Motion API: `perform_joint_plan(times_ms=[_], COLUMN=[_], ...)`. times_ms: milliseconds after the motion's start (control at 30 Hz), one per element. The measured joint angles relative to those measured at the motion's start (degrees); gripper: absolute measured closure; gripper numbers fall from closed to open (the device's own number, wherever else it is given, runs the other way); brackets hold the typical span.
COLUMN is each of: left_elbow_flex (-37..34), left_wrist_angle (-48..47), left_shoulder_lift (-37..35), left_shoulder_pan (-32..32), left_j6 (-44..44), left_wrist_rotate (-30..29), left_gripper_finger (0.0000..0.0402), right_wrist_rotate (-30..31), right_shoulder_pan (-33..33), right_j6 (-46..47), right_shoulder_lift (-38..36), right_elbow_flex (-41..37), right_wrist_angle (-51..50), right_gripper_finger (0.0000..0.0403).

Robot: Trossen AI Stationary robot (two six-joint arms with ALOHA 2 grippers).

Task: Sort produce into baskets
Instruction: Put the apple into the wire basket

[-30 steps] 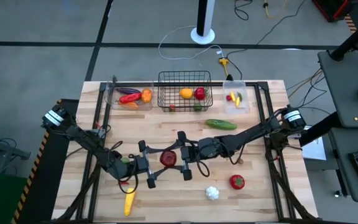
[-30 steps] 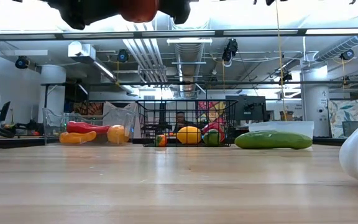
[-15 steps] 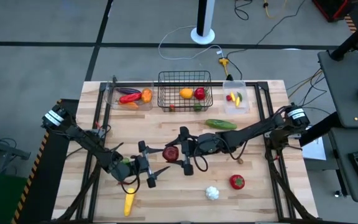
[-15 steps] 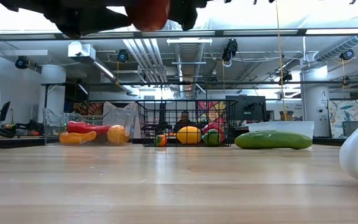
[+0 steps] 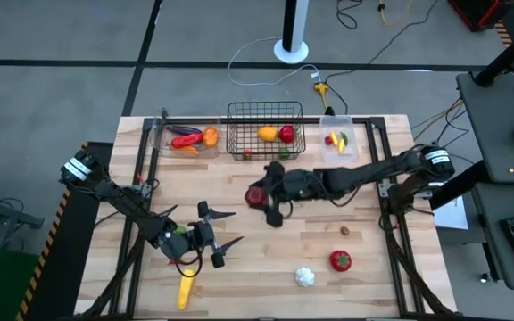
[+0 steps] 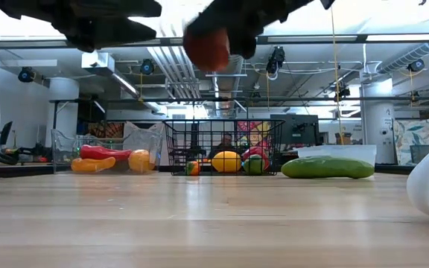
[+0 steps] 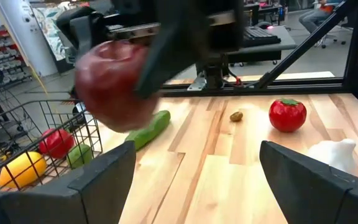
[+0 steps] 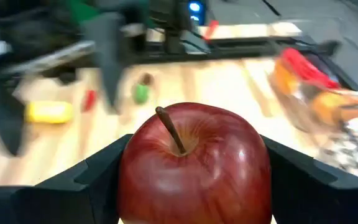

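A wooden table (image 5: 239, 267) holds three baskets along its far edge: one wire basket (image 5: 266, 134) between two clear bins (image 5: 184, 138). The right gripper (image 5: 259, 196) pinches one red apple (image 5: 256, 197) above the table's middle. The left gripper (image 5: 219, 227) hangs spread and empty nearby. One tomato (image 5: 340, 260) and one garlic (image 5: 304, 276) lie loose.

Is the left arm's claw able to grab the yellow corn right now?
No. The left claw is open and empty, but the corn lies well below and behind its fingers.
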Motion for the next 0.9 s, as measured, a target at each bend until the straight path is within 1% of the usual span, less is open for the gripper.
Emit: perform_joint_plan(times_ms=[200, 400, 700, 900], left_elbow_flex=[0.0, 0.0, 0.0, 0.1], left_wrist_angle=[-3.1, -6.4, -7.7, -7.9], left_shoulder_lift=[0.0, 0.0, 0.0, 0.0], left_shoulder_pan=[0.0, 0.0, 0.0, 0.1], left_j6=[-4.7, -10.3, -14.5, -14.5], left_wrist_rotate=[0.0, 0.0, 0.1, 0.1], left_gripper_finger=[0.0078, 0.0078, 0.0078, 0.0078], right_wrist_rotate=[0.0, 0.0, 0.0, -0.5], right_shoulder_pan=[-6.0, -12.2, -22.5, -26.4], right_j6=[-1.0, -3.2, -3.2, -3.1], right_shoulder_lift=[-2.3, -2.7, -0.3, 2.7], right_elbow_flex=[0.0, 0.0, 0.0, 0.0], right_wrist_angle=[-4.9, -5.7, -5.5, -5.2], right_gripper_finger=[0.0111, 0.0111, 0.0111, 0.0110])
